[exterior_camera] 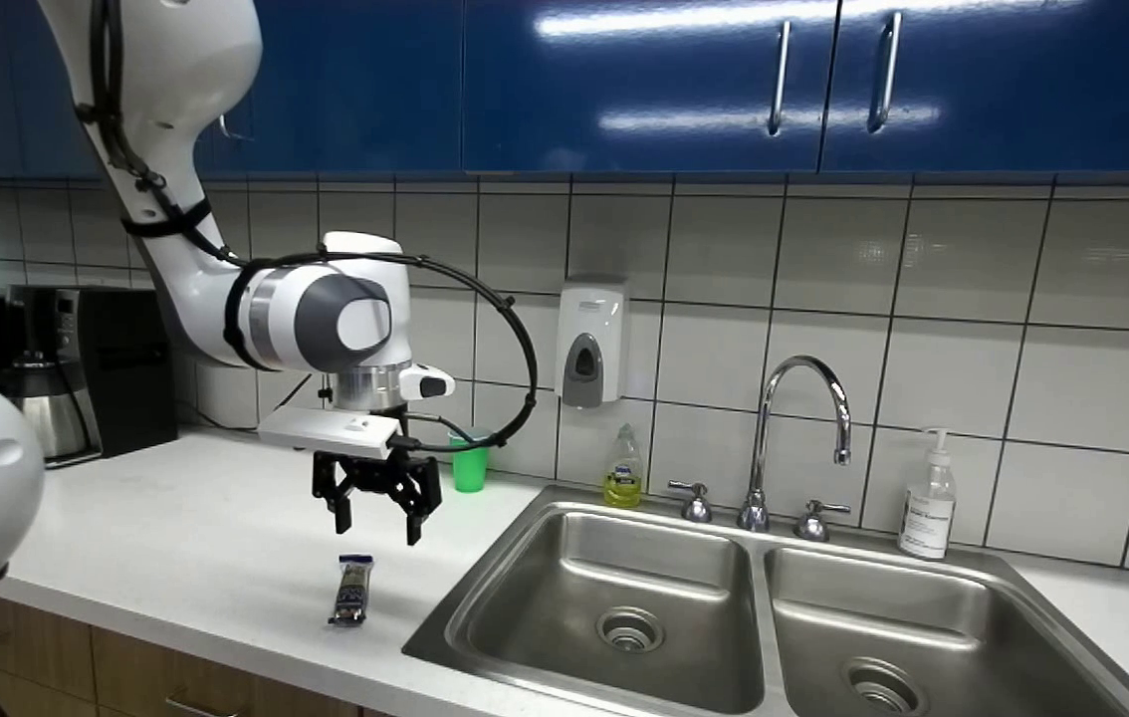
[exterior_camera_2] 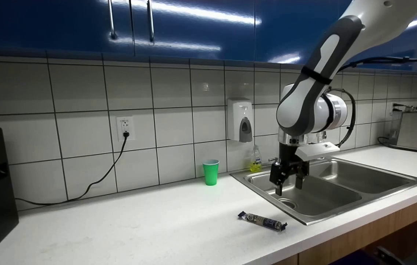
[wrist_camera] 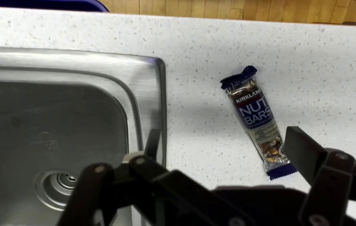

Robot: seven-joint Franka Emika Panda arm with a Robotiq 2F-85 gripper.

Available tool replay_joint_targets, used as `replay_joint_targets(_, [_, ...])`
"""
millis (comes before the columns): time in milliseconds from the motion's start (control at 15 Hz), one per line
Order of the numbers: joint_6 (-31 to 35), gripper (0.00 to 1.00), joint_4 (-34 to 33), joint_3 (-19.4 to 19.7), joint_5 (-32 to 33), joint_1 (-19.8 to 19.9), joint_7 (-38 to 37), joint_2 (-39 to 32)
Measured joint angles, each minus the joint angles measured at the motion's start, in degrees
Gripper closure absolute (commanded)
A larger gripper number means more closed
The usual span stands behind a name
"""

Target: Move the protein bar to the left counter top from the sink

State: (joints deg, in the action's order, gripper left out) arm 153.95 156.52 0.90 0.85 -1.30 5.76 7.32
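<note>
Protein bar (wrist_camera: pixel 256 125) lay below the empty, spread hand (exterior_camera: pixel 378 529), toward the front edge of the bench (exterior_camera_2: pixel 138 228), long axis roughly across the hand's span.

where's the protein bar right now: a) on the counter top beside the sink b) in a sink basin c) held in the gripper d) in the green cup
a: in all three views the protein bar lies on the counter top beside the sink, and the gripper hangs open, holding nothing.
</note>
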Motion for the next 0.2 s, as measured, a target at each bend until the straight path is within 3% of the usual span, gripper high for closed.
replay_joint_targets(200, [0.0, 0.00, 0.3, 0.0, 0.0, 0.0, 0.0, 0.3])
